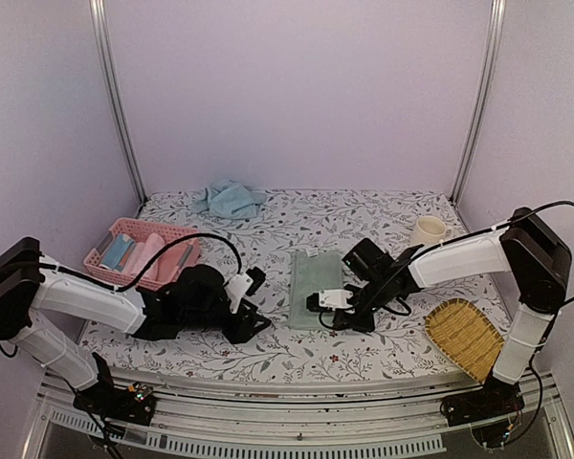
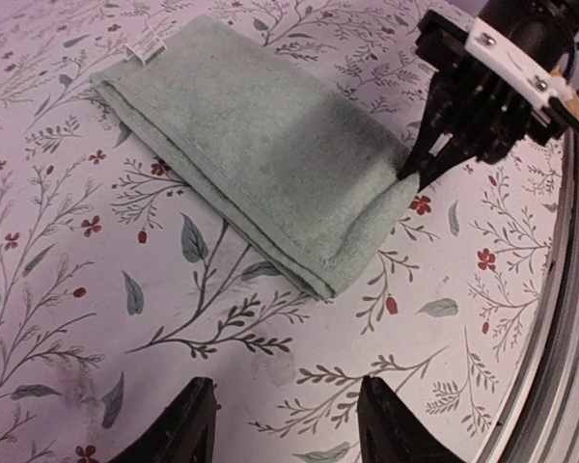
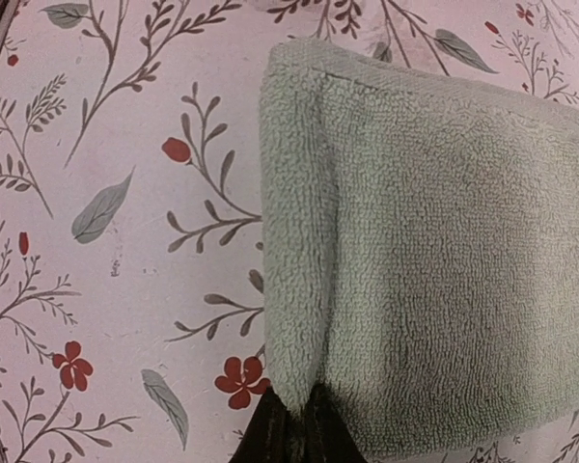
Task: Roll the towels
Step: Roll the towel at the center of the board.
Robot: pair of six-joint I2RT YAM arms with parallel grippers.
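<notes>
Shows sage green towel (image 1: 316, 273) flat mid-frame, right gripper (image 1: 314, 304) at its lower edge, blue towel (image 1: 230, 199) crumpled upper centre.

This looks like a robot test cell in a lab, not a home. Under the jaws, the bench (image 1: 383, 359) wears a flowered cloth. Far behind them and to both sides stand plain lilac panels (image 1: 297, 96) between metal posts (image 1: 115, 105). Nearer than the jaws, the left arm (image 1: 86, 301) and right arm (image 1: 459, 258) are bolted to an aluminium rail (image 1: 297, 397), trailing black cables (image 1: 215, 239).
</notes>
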